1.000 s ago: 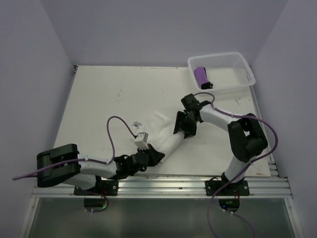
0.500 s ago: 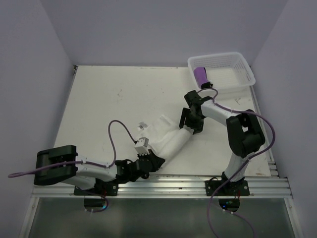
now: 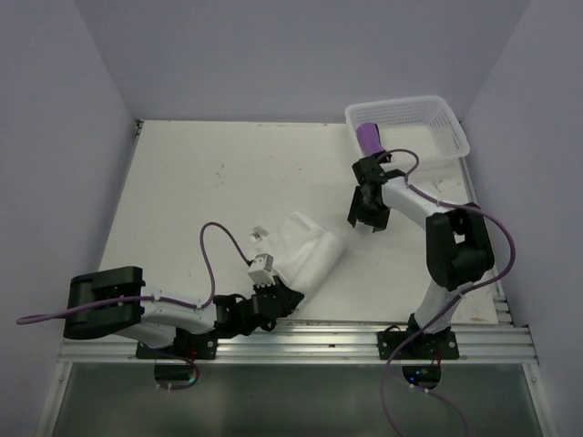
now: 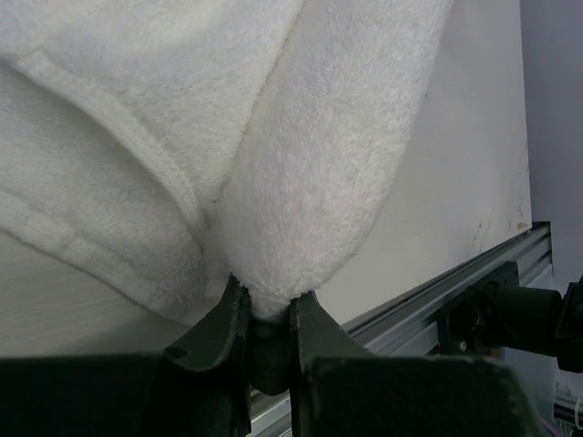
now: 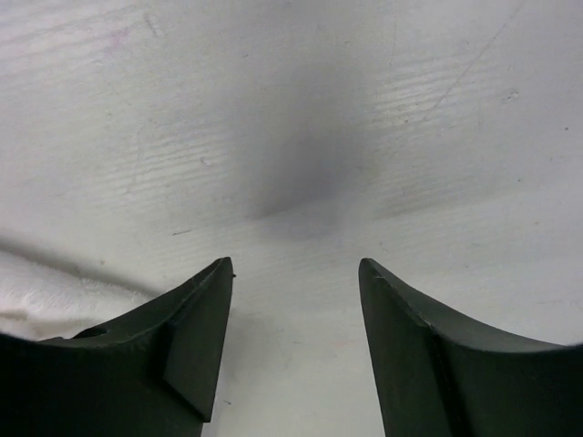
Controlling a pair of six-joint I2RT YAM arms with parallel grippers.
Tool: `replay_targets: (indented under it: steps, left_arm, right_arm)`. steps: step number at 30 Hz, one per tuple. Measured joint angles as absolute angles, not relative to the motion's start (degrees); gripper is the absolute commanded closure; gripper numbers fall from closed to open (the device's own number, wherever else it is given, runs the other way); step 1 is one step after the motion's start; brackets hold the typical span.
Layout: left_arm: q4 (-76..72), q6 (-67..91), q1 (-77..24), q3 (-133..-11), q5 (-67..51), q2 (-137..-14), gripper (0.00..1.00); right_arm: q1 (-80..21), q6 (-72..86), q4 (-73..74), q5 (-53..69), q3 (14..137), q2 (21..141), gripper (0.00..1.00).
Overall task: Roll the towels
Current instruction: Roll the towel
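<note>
The white towel [image 3: 308, 253] lies loosely rolled on the table near the front, and it fills the left wrist view [image 4: 319, 155]. My left gripper [image 3: 281, 291] sits at the towel's near end, its jaws shut on a fold of the white pile [image 4: 270, 308]. My right gripper [image 3: 365, 218] hangs open over bare table to the right of the towel and holds nothing [image 5: 296, 266]. An edge of the white towel [image 5: 46, 293] shows at the lower left of the right wrist view. The purple towel [image 3: 369, 138] lies rolled in the basket [image 3: 428, 114].
The white perforated basket stands at the back right corner. A small white tag [image 3: 258, 233] lies just left of the towel, and a small dark mark [image 3: 437, 185] lies below the basket. The aluminium rail [image 3: 301, 341] runs along the front edge.
My right gripper has come off the white towel and moved up and to the right, toward the basket. The towel has bunched back toward my left gripper, which has stayed shut on it.
</note>
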State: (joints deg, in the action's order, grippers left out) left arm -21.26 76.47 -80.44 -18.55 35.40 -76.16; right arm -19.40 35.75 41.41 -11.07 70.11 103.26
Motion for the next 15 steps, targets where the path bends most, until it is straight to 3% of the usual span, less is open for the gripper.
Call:
replay_targets:
  steps: [4,10,15]
  left_arm:
    - [-21.2,77.0,-80.4,-18.5,35.4,-76.2,1.0]
    - [-21.2,77.4,-80.4,-18.5,35.4,-76.2,1.0]
    - [-21.2,77.4,-80.4,-18.5,35.4,-76.2,1.0]
  right_arm:
    - [-19.5,34.8,41.5,-10.9,70.1,96.0,0.57]
    - [-20.0,32.3,34.1,-2.6,69.9,84.4,0.69]
    - [-26.6,27.3,29.5,3.0,70.8,85.7,0.83]
